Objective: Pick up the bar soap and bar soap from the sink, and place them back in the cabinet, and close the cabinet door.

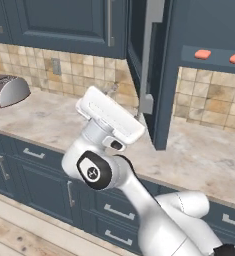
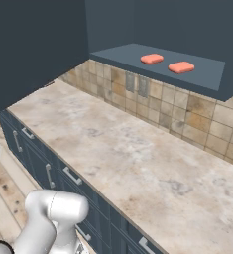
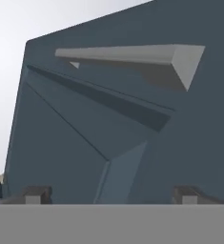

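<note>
On the cabinet (image 2: 207, 82) shelf both bar soaps (image 2: 151, 58) lie flat, near each other. Facing the cabinet door (image 3: 85, 143), the hand (image 3: 111, 195) is spread wide, empty. That stiff, light door should swing from a push beside its handle (image 3: 132, 55).

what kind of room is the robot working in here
Most likely a home kitchen: a toaster sits on a marble-look counter with a tiled backsplash, blue drawers run below, and an open wall cabinet holds two bar soaps.
</note>
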